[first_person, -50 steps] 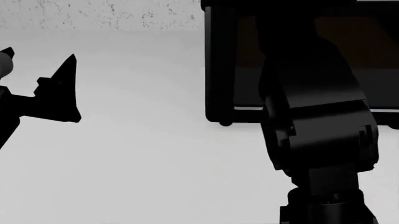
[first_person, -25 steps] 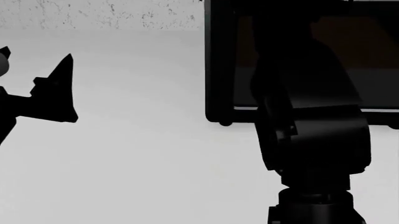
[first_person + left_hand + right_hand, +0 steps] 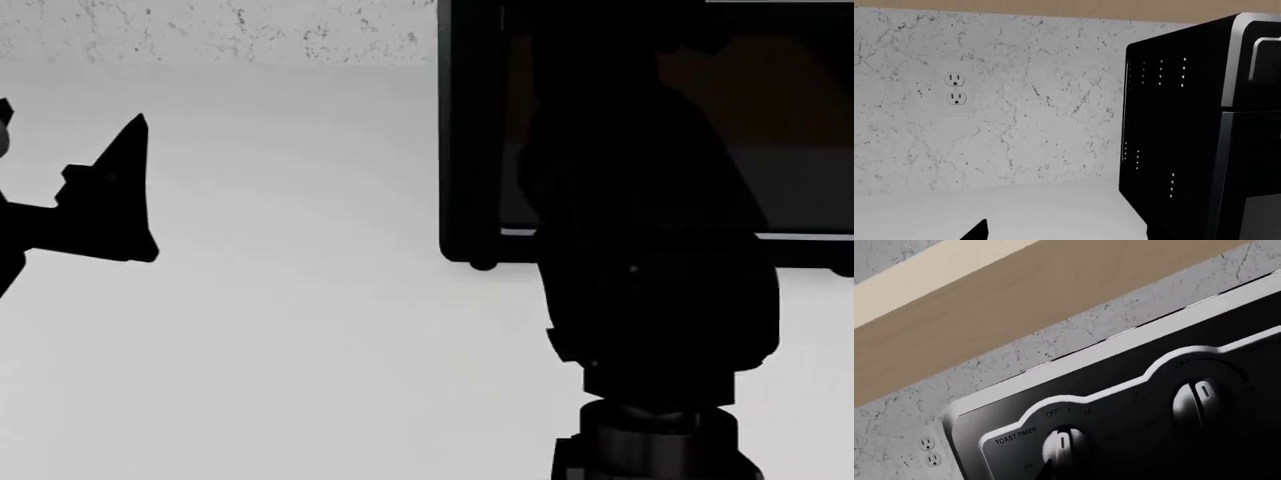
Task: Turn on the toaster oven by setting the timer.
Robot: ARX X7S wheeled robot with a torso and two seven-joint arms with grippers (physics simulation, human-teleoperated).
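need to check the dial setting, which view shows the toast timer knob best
The right wrist view: the toast timer knob is close, with its "TOAST TIMER" label and "OFF" mark readable, and a second knob beside it. The left wrist view shows the toaster oven side and front edge. The head view shows its glass door, partly hidden by the right arm; no knobs.

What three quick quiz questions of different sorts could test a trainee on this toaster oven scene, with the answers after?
1. True or false: in the right wrist view, the pointer on the TOAST TIMER knob of the toaster oven sits near OFF.
2. What is mounted on the marbled wall beside the oven? A) a switch B) a wall outlet C) a hook
3. Fill in: in the head view, the left claw is ___ the oven.

Key: 1 true; 2 B; 3 apart from
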